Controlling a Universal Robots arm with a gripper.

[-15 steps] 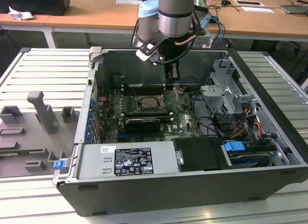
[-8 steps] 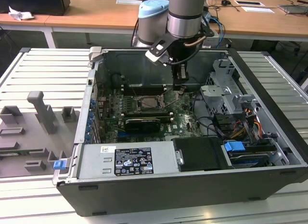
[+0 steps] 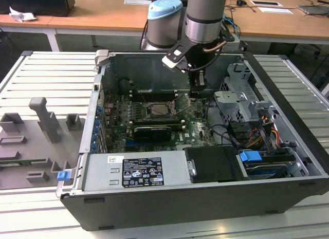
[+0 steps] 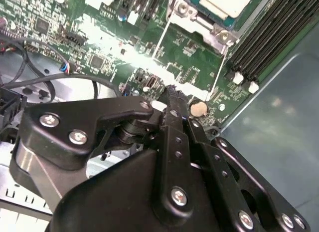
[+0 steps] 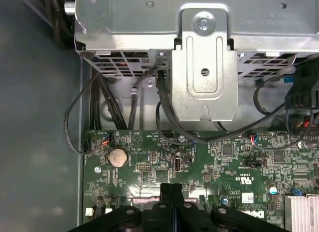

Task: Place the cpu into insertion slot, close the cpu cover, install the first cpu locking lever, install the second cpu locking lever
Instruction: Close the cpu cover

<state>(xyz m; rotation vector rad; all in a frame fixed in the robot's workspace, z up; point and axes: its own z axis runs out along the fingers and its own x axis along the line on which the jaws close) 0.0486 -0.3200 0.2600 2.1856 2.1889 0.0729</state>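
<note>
In the exterior view my gripper (image 3: pixel 197 95) hangs inside the open computer case, just to the exterior view's right of the insertion slot (image 3: pixel 156 110). In both wrist views its black fingers are pressed together with nothing visible between them, tips (image 4: pixel 173 91) close above the green board. The cpu (image 4: pixel 227 1) shows its pale face inside the slot, with the silver cpu cover (image 4: pixel 199 23) framing it. A thin wire locking lever (image 4: pixel 218 75) runs from the slot's corner towards my fingertips. The first wrist view has my gripper (image 5: pixel 172 188) near the board's edge.
A coin cell (image 5: pixel 118 156) sits on the board close to the fingertips. Black memory slots (image 4: pixel 264 37) flank the socket. A metal drive cage (image 5: pixel 204 67) with black cables (image 5: pixel 164 112) stands just beyond. The power supply (image 3: pixel 136 169) fills the case's near side.
</note>
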